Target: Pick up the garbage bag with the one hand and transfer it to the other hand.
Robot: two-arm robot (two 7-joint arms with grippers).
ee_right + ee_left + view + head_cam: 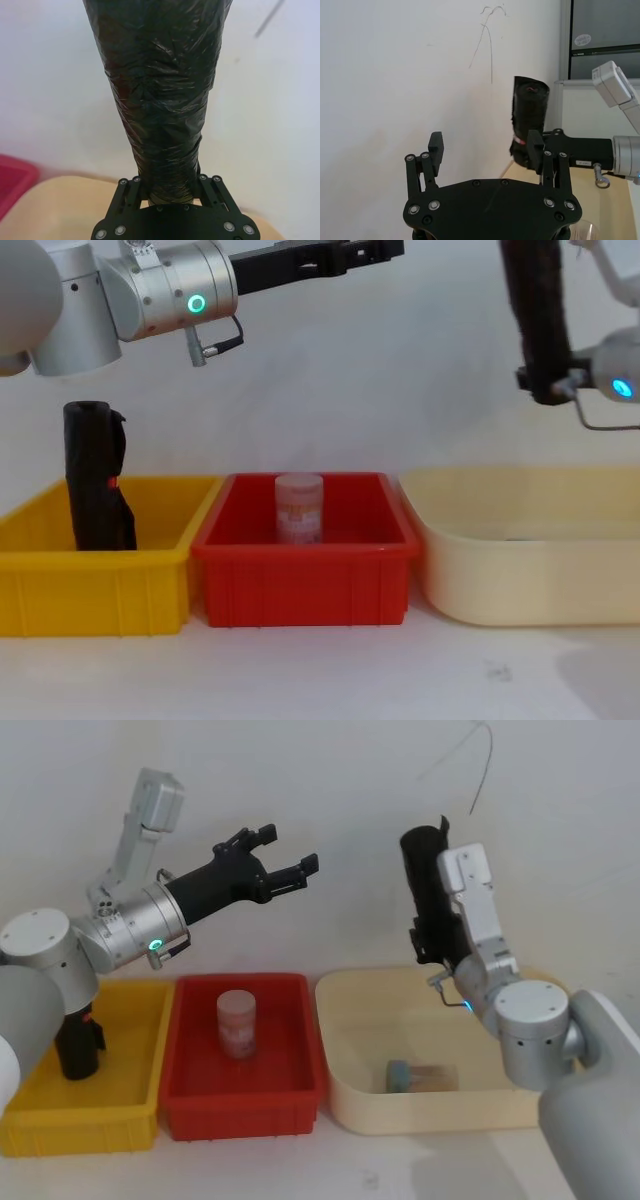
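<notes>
The garbage bag (428,885) stands upright in the air above the middle of the cream bin (345,1050), clamped near its lower end by the right pincer (170,192), whose fingers press its sides. The left pincer (285,855), on the green-lit arm, hangs high over the red bin (300,1105) with its fingers spread wide and empty, pointing right toward the roll but well apart from it. To do the handover well, I judge the left pincer should travel straight right, straddle the free upper half of the roll clear of the right fingers, and close squarely before the right one lets go. A second black roll (95,480) sits in the yellow bin (150,590).
</notes>
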